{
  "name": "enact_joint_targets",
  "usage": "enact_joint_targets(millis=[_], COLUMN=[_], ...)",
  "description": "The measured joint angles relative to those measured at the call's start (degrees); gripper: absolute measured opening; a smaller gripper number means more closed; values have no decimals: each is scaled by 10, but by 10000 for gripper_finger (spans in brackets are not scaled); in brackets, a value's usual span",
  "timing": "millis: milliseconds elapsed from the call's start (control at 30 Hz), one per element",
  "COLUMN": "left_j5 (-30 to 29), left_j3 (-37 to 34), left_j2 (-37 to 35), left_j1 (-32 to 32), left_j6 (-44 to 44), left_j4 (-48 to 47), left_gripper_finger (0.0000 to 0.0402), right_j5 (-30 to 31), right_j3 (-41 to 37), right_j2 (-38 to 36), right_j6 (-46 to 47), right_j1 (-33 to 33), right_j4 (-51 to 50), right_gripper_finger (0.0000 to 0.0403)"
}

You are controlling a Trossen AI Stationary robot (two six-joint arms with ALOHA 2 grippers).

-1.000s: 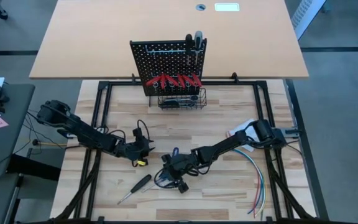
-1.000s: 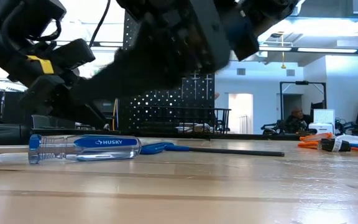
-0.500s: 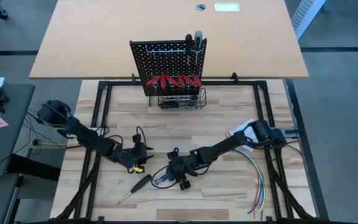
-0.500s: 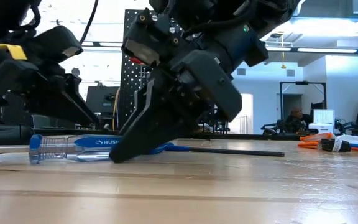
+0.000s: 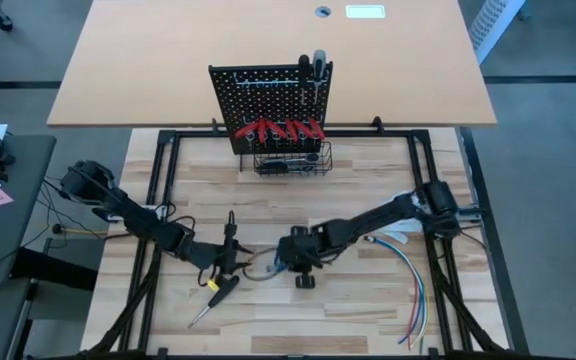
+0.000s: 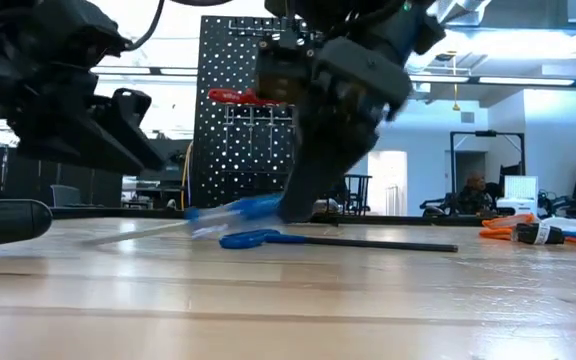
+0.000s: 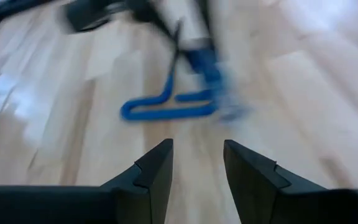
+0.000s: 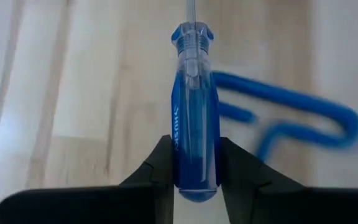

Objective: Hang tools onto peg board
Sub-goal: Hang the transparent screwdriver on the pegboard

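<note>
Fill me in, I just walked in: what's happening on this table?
The right end effector has closed on the blue screwdriver and holds it just off the table, above the blue hex key. The left end effector, empty with fingers apart, hovers close by, near a black screwdriver. The peg board already carries red pliers.
</note>
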Motion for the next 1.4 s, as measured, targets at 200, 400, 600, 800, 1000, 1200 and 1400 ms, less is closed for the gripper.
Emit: enact_joint_targets(millis=[200, 400, 600, 800, 1000, 1200, 1400], left_j5=[38, 62, 80, 76, 70, 66, 47], left_j3=[0, 0, 0, 0, 0, 0, 0], left_j2=[0, 0, 0, 0, 0, 0, 0], left_j1=[23, 70, 112, 119, 119, 119, 119], left_j6=[73, 100, 77, 55, 40, 37, 23], left_j4=[32, 6, -77, -85, -83, -80, -89], left_gripper_finger=[138, 138, 138, 138, 121, 65, 10], right_j5=[9, 11, 13, 12, 12, 12, 17], right_j3=[0, 0, 0, 0, 0, 0, 0], right_j2=[-29, -29, -29, -29, -29, -29, -29], right_j6=[58, 58, 60, 58, 53, 48, 36], right_j1=[-32, -61, -77, -71, -69, -69, -70], right_j4=[-16, -21, -17, -4, 13, 13, 12], right_gripper_finger=[84, 84, 84, 84, 84, 84, 126])
